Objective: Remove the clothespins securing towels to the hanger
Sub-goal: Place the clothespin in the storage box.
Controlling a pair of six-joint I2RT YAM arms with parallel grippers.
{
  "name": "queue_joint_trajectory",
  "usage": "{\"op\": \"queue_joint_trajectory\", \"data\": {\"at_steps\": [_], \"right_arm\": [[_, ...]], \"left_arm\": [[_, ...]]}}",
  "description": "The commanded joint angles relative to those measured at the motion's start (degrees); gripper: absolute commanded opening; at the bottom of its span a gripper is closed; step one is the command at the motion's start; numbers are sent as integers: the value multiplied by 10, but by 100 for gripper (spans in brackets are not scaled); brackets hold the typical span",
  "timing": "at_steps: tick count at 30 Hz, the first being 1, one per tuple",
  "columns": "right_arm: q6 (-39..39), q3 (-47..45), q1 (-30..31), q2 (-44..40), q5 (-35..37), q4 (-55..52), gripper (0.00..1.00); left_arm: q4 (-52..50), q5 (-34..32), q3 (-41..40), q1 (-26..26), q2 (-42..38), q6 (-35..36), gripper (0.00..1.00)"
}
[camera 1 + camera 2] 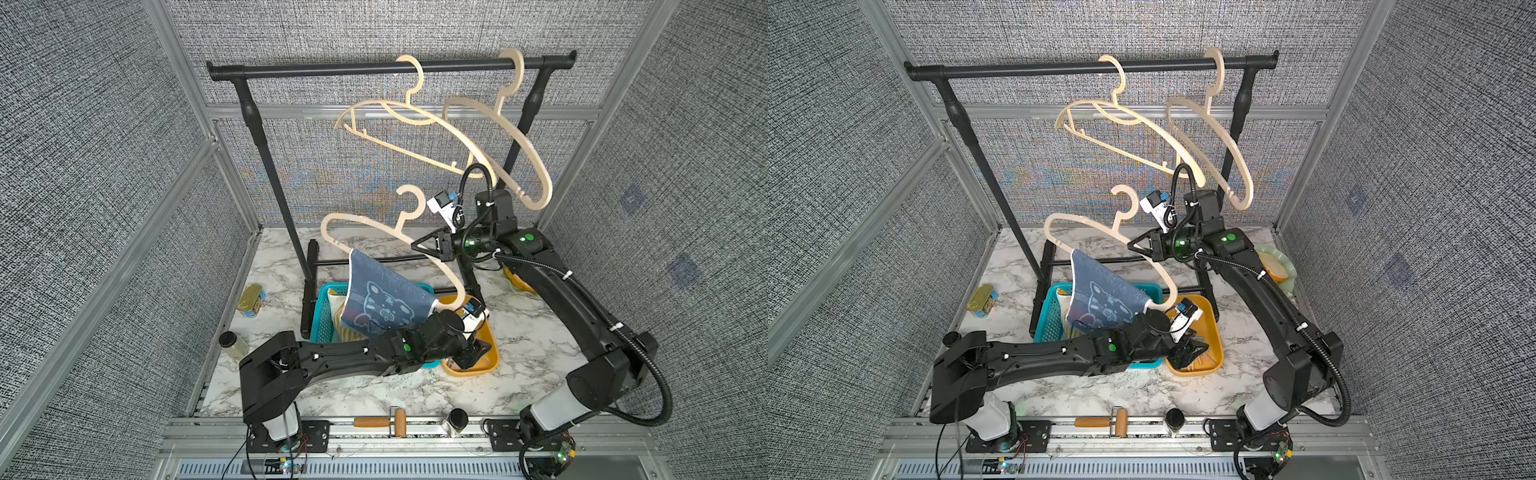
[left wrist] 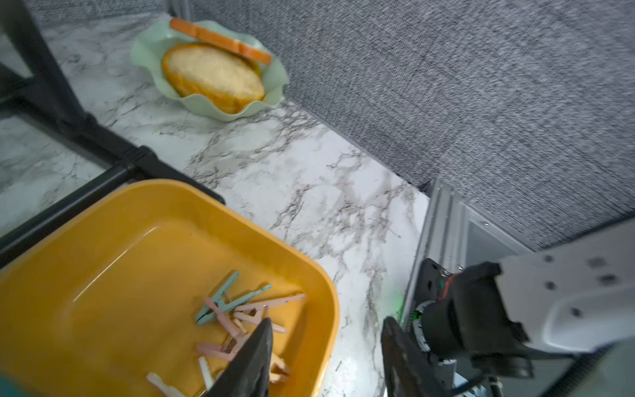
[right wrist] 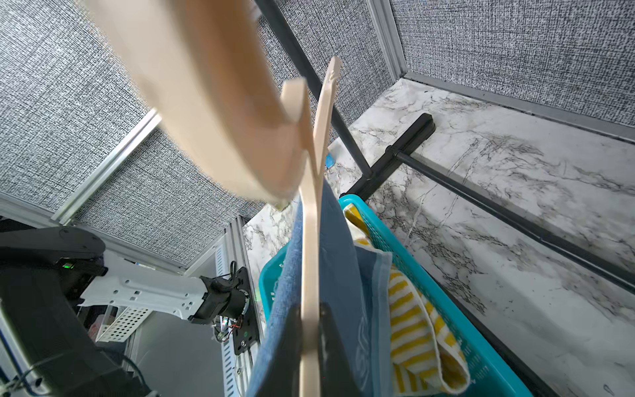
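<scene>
- The right gripper [image 3: 311,343] is clamped on one arm of the hanger [image 3: 309,261], which it holds off the rack [image 1: 390,66] and out over the table. This probably steadies the hanger so the other arm can work on it.
- The blue towel [image 1: 386,299] hangs over that hanger and trails down into the teal basket [image 1: 322,320]. A freed cloth would likely fall straight in.
- The striped towel [image 3: 412,316] lies crumpled in the basket, clear of the hanger.
- The left gripper [image 2: 323,364] hovers over the orange tray [image 2: 103,240] with its fingers apart and nothing between them — it looks like the drop-off spot.
- The clothespins [image 2: 237,312] lie loose in a small heap on the tray floor: mint, pink and pale ones.
- I cannot tell whether any peg is left on the blue towel. Its corner near the hanger's tip is partly hidden by the left arm.
- Taking the far wall as twelve, the tray sits just at three o'clock of the basket, almost touching it.
- Two bare hangers [image 1: 415,124] hang on the rail toward one o'clock, close above the right arm's wrist — a snag risk if it lifts.
- A green dish [image 2: 275,86] holding bread [image 2: 213,77] sits in the two o'clock corner, and a can [image 1: 251,301] at nine o'clock of the basket. Both are well clear.
</scene>
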Motion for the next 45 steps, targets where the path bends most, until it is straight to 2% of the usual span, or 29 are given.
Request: {"op": "queue_joint_trajectory", "data": {"at_steps": [1,4,6,10,13,16,19,22,25,27,30,31,40,45], "right_arm": [[-25,9,-4,3,-35,-25,0],[-22,-3,-6,-2,-28,-18,0],[-10,-11,-10,-1,-29,-4,0],[-12,-11,-12,0,-31,-2,0],[-37,-11,-11,-3,-36,-24,0],[-69,-15,-12,-3,-58,-50,0],[-98,-22,-9,-9,-88,-74,0],[-122,-36,-2,-22,-105,-85,0],[-133,-49,12,-27,-112,-89,0],[-143,-50,20,-26,-106,-102,0],[-149,-52,31,-28,-89,-109,0],[-149,-53,34,-29,-85,-109,0],[-145,-46,47,-31,-49,-100,0],[-141,-42,48,-32,-39,-94,0]], "left_arm": [[-48,76,18,0,-28,41,52],[-102,81,12,0,-67,53,53],[-108,90,-11,0,-88,61,54],[-106,94,-31,0,-120,35,53],[-131,34,-39,1,-185,43,54],[-204,-72,-32,9,-264,55,55],[-287,-100,1,67,-321,76,59],[-315,-47,16,164,-349,111,65],[-331,-6,45,230,-333,135,65],[-331,-26,64,254,-321,130,65],[-341,-15,98,287,-300,151,64],[-344,-10,111,295,-291,156,61],[-345,28,159,314,-218,173,48],[-331,19,157,315,-206,170,31]]}}
